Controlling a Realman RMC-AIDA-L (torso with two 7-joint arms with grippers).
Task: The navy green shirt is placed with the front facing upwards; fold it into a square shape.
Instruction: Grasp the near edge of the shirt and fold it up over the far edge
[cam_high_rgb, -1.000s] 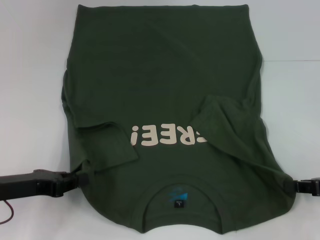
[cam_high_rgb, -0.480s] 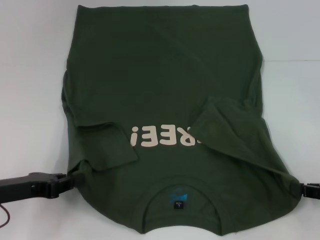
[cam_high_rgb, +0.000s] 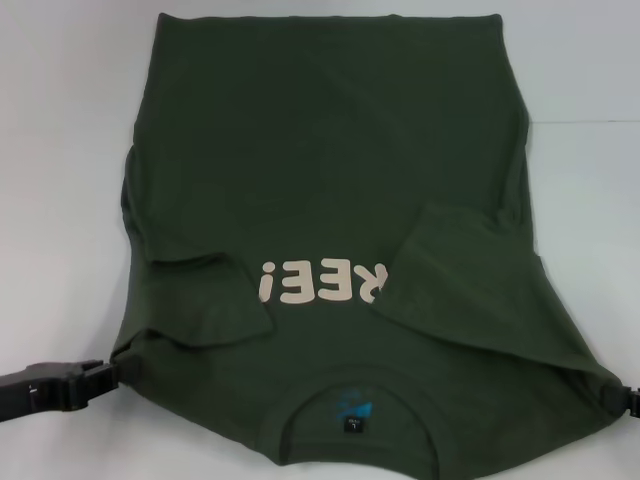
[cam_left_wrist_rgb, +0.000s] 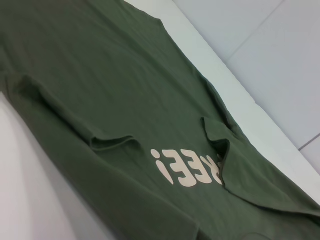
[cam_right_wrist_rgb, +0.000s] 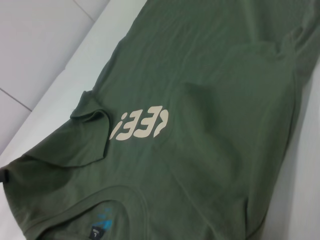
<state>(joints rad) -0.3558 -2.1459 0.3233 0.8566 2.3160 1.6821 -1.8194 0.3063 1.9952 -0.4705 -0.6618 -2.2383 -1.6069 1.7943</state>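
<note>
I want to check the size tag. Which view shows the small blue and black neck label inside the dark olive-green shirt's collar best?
The head view: the neck label faces the camera inside the collar. The right wrist view shows it obliquely, cut off at the picture's edge. The left wrist view misses it entirely.

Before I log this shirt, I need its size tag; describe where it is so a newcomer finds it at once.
The navy green shirt covers the white table. Follow it to the collar nearest the robot: the neck label sits inside, the only blue and black patch on it.

You've got one navy green shirt (cam_high_rgb: 330, 180), one white table (cam_high_rgb: 60, 150), and two grippers: left gripper (cam_high_rgb: 105, 370), right gripper (cam_high_rgb: 612, 395)
</note>
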